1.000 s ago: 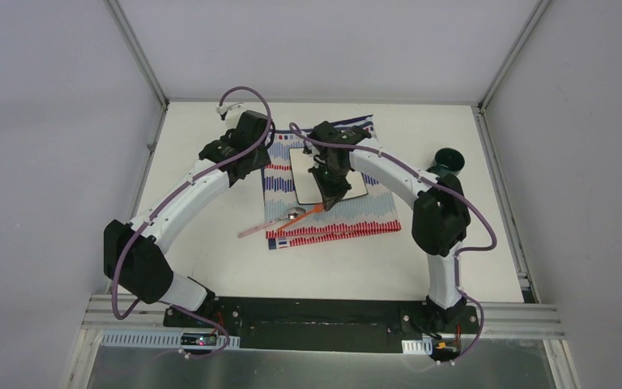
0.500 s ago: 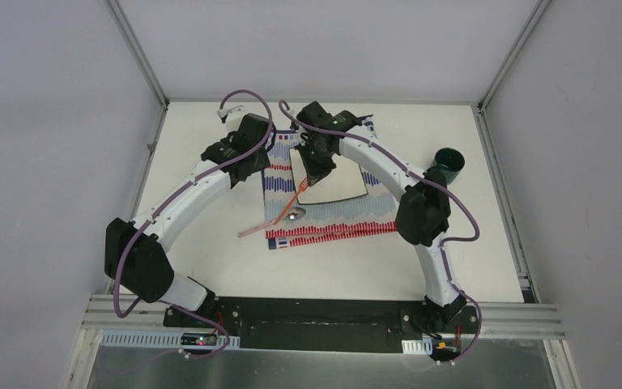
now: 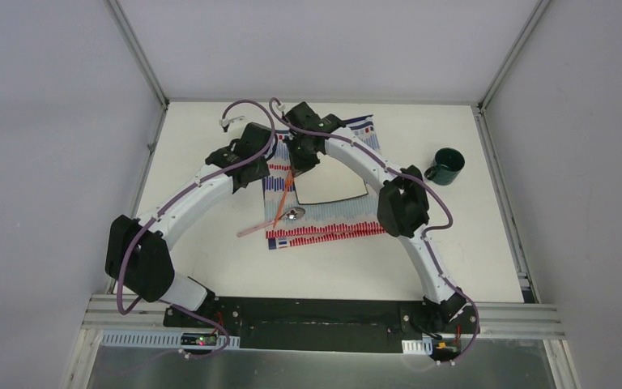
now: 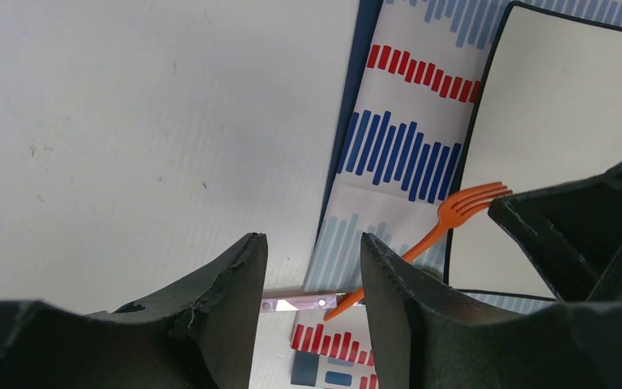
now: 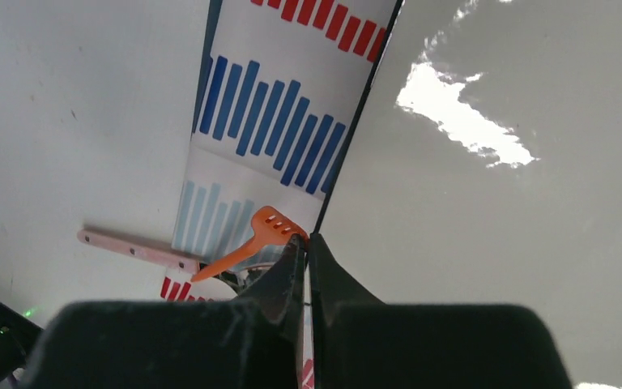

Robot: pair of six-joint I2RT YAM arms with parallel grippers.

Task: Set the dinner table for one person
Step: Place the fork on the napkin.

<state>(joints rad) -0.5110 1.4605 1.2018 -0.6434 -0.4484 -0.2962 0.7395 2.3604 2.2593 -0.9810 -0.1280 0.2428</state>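
My right gripper (image 3: 296, 164) (image 5: 306, 239) hangs over the left edge of the white square plate (image 3: 332, 190) (image 5: 494, 203). It is shut on the tine end of an orange fork (image 3: 283, 198) (image 5: 247, 247) (image 4: 445, 219). The fork's handle slants down toward the near left, above the striped cloth (image 3: 336, 223) (image 4: 397, 146). A pink-handled spoon lies at the cloth's near-left corner on the dinner table (image 3: 210, 259). My left gripper (image 3: 257, 168) (image 4: 312, 251) is open with nothing in it, just left of the cloth's edge.
A dark green mug (image 3: 447, 166) stands on the table at the right, beyond the cloth. Both arms arch toward each other over the cloth's far-left part, their wrists close together. Grey rails edge the tabletop.
My right gripper has carried the fork leftward and farther back, from above the plate's near part to its left edge. The mug has come out from behind the right arm. The left arm has barely moved.
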